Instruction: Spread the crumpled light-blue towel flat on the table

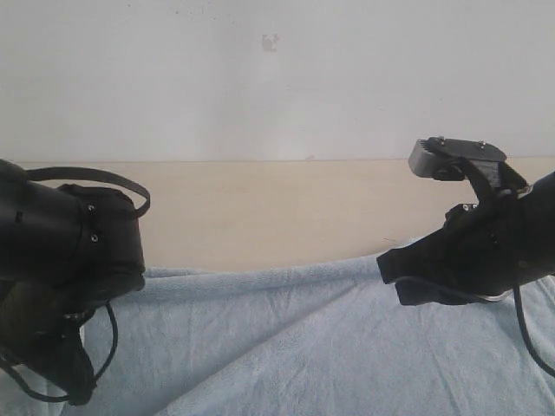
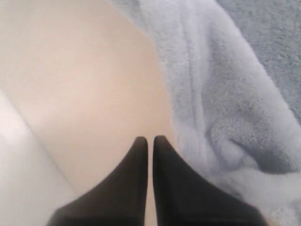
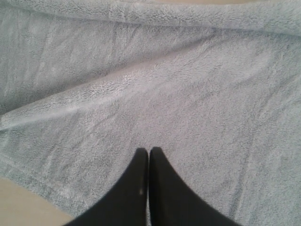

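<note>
My left jaws are closed and empty over bare desk (image 2: 70, 84); the towel (image 2: 221, 117) lies just beside them, bunched edge nearest. My right jaws, closed too, hang over it.

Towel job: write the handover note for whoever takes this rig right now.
Left gripper: shut, nothing between its fingers, over bare table right beside a bunched edge of the towel.
Right gripper: shut, empty, over the open towel; it does not touch.
Towel: mostly opened out across the table, far edge rolled over, long creases running through it.
Done: the bulk is unfolded.
Left: pull out the bunched fold, unroll the far edge, smooth the creases.
</note>
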